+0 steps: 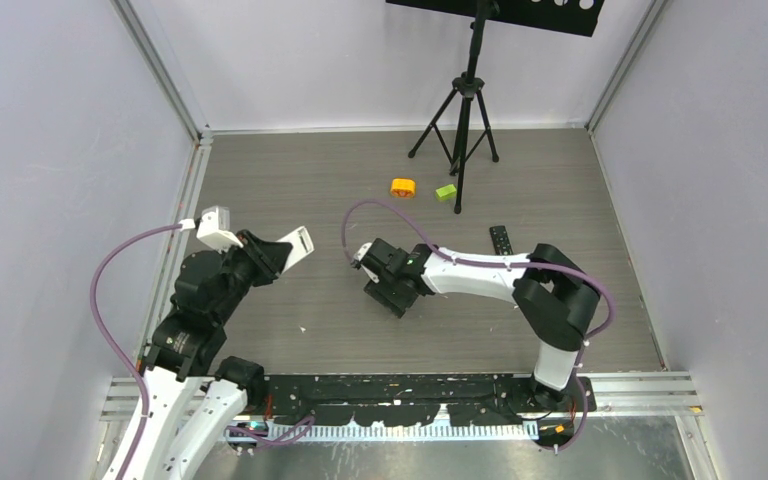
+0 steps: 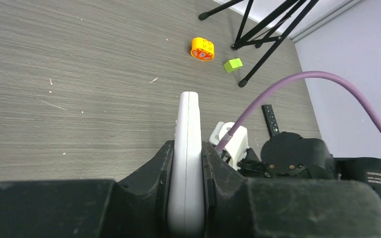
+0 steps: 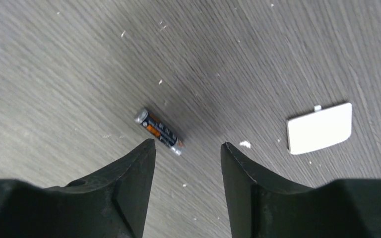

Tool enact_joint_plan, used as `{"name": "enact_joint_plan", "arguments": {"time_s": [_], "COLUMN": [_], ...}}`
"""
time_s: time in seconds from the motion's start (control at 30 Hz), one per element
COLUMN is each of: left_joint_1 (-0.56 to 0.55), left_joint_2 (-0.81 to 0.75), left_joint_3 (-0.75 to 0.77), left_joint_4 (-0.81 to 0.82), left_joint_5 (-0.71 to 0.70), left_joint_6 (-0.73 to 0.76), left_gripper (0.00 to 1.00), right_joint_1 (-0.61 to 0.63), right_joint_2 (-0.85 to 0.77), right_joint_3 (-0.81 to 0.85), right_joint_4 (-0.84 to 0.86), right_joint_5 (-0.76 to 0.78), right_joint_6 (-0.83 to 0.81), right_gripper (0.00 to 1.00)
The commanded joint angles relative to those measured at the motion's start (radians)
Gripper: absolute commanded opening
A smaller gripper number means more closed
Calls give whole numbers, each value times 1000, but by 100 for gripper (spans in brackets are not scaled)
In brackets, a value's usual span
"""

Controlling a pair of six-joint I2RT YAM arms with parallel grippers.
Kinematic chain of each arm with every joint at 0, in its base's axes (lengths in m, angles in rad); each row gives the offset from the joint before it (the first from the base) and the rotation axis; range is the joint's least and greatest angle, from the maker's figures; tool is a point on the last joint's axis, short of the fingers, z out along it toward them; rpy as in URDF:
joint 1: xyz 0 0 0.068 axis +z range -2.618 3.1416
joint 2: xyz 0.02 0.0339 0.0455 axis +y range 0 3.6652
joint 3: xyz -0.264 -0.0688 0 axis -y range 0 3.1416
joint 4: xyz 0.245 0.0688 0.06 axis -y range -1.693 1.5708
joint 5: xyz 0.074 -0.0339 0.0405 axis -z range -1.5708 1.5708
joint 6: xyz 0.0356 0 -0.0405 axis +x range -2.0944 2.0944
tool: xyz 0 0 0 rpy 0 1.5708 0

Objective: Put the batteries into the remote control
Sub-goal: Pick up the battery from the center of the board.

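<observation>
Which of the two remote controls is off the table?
The white plastic remote, clamped edge-on in the shut left gripper. The slim black remote lies flat on the grey table near the black tripod, untouched.

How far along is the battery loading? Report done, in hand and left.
Done: the white cover lies off on the table. In hand: the left gripper clamps the white remote; the right gripper hangs open over a battery lying on the table. Left: grasp it, load the remote, probably refit the cover.
</observation>
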Motion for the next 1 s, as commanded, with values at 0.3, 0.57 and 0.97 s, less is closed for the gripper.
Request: {"name": "enact_joint_plan", "arguments": {"time_s": [0.3, 0.57, 0.97], "left_joint_1": [-2, -2, -2], "left_joint_2": [11, 4, 126], "left_joint_3": [51, 37, -187], "left_joint_4": [6, 15, 476], "left_joint_5": [10, 74, 499], "left_joint_6": [63, 55, -259], "left_gripper": [0, 0, 0], "right_joint_1": [-14, -78, -109], "right_joint_2": [121, 84, -387], "right_joint_3": [75, 84, -29], "right_joint_4": [21, 5, 10], "right_joint_5": [-102, -55, 95], "right_joint_6": [-71, 93, 536], "right_gripper": [34, 10, 12]}}
